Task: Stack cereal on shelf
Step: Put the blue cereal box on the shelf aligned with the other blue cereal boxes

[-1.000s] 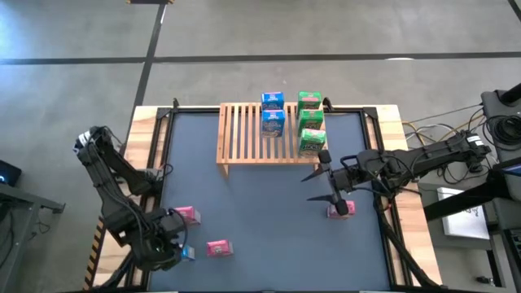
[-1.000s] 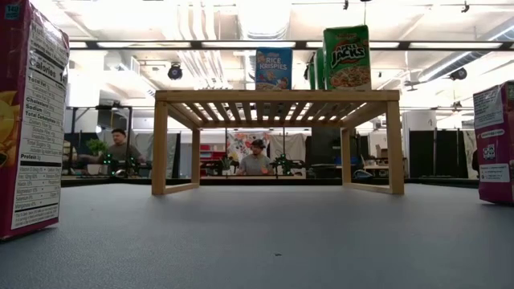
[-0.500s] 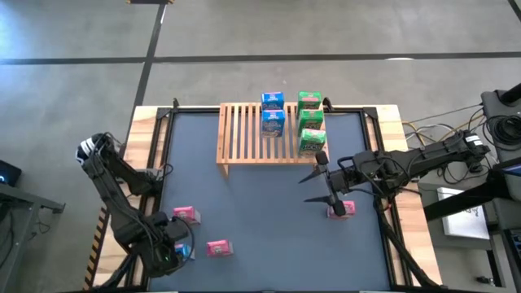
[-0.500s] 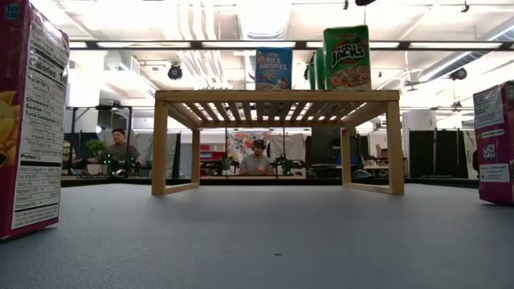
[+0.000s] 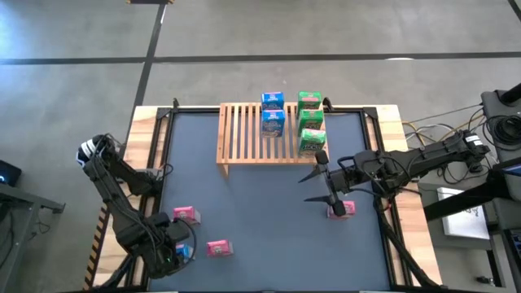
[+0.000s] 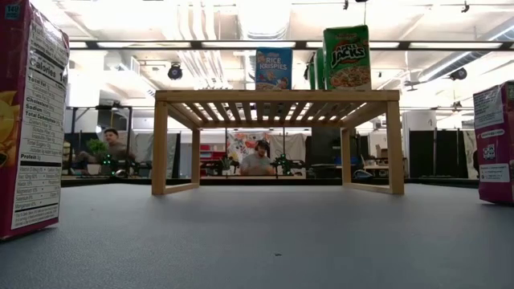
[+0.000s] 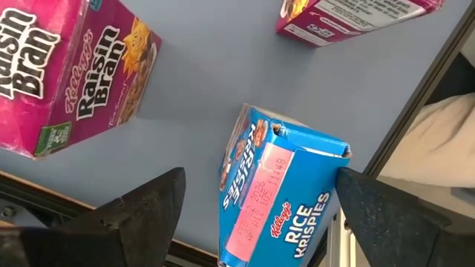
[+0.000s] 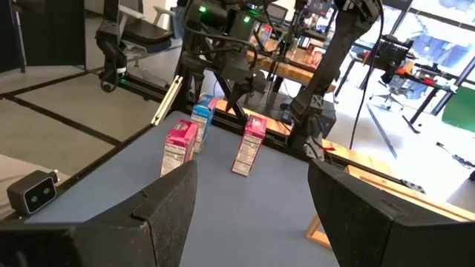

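**Left arm lines up on the last blue box**

The left end effector (image 7: 256,215) hangs wide open at the near left corner of the bench (image 5: 260,187), its fingers either side of a blue cereal box (image 7: 278,196) but not touching it. Two pink boxes (image 5: 186,214) (image 5: 218,247) stand close by. The right end effector (image 5: 319,181), jaws parted and empty, hovers right of centre, beside a third pink box (image 5: 342,209).

On the shelf (image 5: 248,134) at the far side, two blue boxes (image 5: 273,112) and three green boxes (image 5: 310,122) already stand in rows.

To do this step well, the left arm should probably centre the blue box between its fingers, close squarely on the broad faces, and lift straight up so the pink neighbours are not knocked. Being light cardboard, the box likely needs only gentle pressure. It belongs by the other blue ones.
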